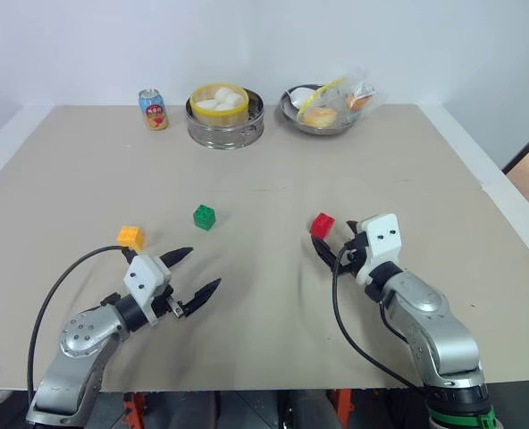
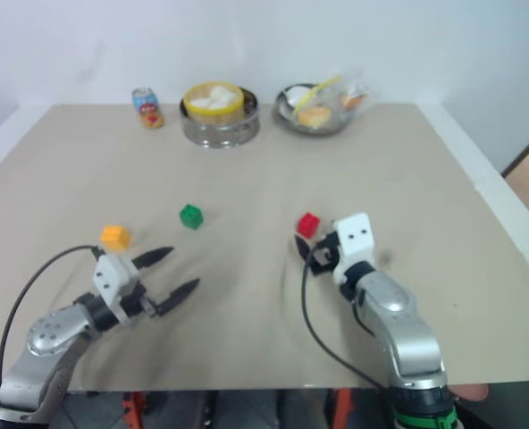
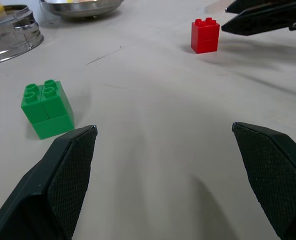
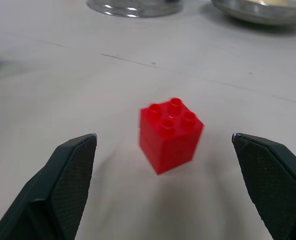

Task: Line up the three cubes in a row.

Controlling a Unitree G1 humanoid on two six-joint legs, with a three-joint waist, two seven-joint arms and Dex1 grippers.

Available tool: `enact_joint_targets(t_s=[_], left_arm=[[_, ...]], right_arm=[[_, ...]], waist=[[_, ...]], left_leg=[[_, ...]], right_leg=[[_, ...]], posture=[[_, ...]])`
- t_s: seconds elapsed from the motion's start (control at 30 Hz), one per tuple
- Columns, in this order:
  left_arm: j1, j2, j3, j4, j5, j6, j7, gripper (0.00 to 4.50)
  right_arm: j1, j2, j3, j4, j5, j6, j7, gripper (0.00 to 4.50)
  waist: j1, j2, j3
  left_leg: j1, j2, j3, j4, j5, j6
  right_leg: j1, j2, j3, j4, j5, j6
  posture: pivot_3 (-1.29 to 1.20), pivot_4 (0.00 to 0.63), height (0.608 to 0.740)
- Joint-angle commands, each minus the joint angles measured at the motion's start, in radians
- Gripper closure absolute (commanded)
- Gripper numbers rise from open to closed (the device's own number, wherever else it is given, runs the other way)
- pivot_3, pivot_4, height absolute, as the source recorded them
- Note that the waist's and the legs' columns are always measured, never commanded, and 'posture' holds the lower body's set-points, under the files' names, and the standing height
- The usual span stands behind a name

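right gripper gapes wide and empty, red cube just ahead, sitting skewed; one finger could nudge it away. left gripper wide, empty, near green cube and yellow-orange cube.

A: Colours on the tan table — a bright red cube, studs up, and left of it a green cube.

B: Left of the green, a yellow-orange cube. Beyond it, a soda can, blue and red print.

A: Right of the can, a silver steamer with a yellow rim, white buns inside.

B: Black textured fingers too.
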Motion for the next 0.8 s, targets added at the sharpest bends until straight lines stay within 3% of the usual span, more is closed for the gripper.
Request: enact_joint_targets(t_s=[0.03, 0.8], left_arm=[[-0.009, 0.003, 0.002, -0.031, 0.002, -0.012, 0.006, 0.03], [-0.036, 0.025, -0.047, -0.066, 0.008, -0.008, -0.028, 0.03]], right_arm=[[-0.031, 0.033, 0.007, -0.022, -0.014, 0.015, -0.041, 0.00], [-0.126, 0.139, 0.020, 0.130, -0.068, 0.008, -0.122, 0.00]], waist=[[0.000, 0.000, 0.000], [-0.001, 0.000, 0.000]], left_leg=[[0.000, 0.000, 0.000, 0.000, 0.000, 0.000], [0.000, 0.004, 0.000, 0.000, 0.000, 0.000]], right_leg=[[0.000, 0.001, 0.000, 0.000, 0.000, 0.000], [-0.001, 0.004, 0.002, 0.000, 0.001, -0.002]], posture=[[0.00, 0.150, 0.740], [0.00, 0.150, 0.740]])
